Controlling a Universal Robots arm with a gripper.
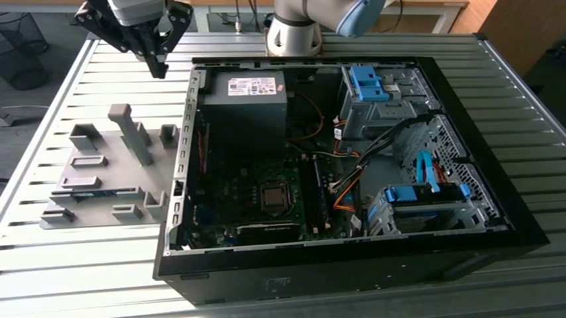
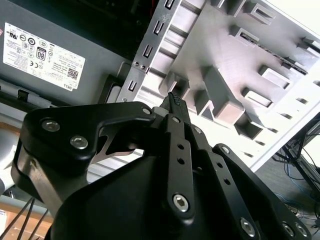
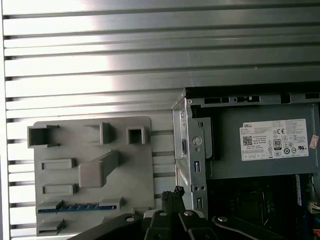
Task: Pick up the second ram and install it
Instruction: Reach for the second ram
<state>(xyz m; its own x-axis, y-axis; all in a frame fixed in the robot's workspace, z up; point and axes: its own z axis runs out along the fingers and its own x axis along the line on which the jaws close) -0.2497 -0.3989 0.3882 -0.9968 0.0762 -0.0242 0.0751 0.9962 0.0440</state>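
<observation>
Gripper (image 1: 158, 66) hangs above the slatted aluminium tabletop (image 1: 106, 278) toward its far edge in the exterior view, just off the PC case (image 1: 354, 278) corner that holds the power supply (image 1: 248, 99). Black link-type fingers (image 2: 179, 140) are clenched tip to tip with nothing between them; the ribbed pads meet in the second wrist view. The second ram (image 1: 93, 193) sits edge-up in a long slot of the grey matte plastic fixture (image 1: 106, 149), a thin blue strip at the fixture end farthest from the gripper and well apart from it; in the first wrist view it is the blue line (image 3: 80, 206) low on the fixture (image 3: 125, 170). The fixture is a flat plate with blocky rectangular pockets and one tall slanted post (image 1: 132, 132) standing between gripper and ram. It lies on the tabletop just beside the case's perforated sheet-metal side wall, on the exterior view's left. The case is open-topped with a black shell; inside are a grey boxy power supply with a pale label, a green-black motherboard (image 1: 256, 205), bright-blue drive-bay clips (image 1: 367, 83), a blue flat cable (image 1: 426, 171) and orange wires (image 1: 349, 189). The arm's base (image 1: 296, 33) stands at the tabletop's far edge behind the case.
</observation>
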